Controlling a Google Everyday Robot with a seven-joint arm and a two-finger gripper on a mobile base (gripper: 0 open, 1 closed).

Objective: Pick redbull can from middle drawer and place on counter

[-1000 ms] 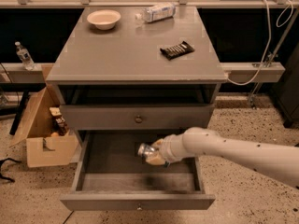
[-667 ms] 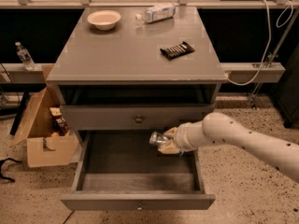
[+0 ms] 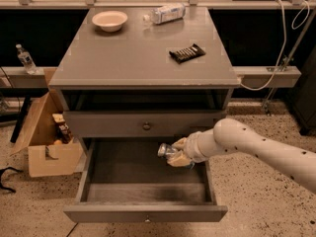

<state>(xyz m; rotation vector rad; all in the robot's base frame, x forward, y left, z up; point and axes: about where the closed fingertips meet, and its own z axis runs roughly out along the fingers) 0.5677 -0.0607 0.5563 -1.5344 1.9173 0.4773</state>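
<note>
The middle drawer (image 3: pixel 98 159) is pulled open below the cabinet, its dark floor bare. My gripper (image 3: pixel 176 151) hangs over the drawer's right side, just under the narrower front panel (image 3: pixel 146 125). It is shut on the redbull can (image 3: pixel 165 150), a shiny silver can sticking out to the left of the fingers, lifted off the drawer floor. The white arm reaches in from the right. The grey counter (image 3: pixel 140 58) is the cabinet's top, above the gripper.
On the counter lie a white bowl (image 3: pixel 109 19), a clear water bottle (image 3: pixel 165 13) on its side and a dark snack bar (image 3: pixel 186 53). A cardboard box (image 3: pixel 45 139) stands on the floor left of the cabinet. A small bottle (image 3: pixel 24 58) sits on the left ledge.
The gripper has lifted the can off the drawer floor and carried it up and to the right. The arm has bent and pulled back toward the right.
</note>
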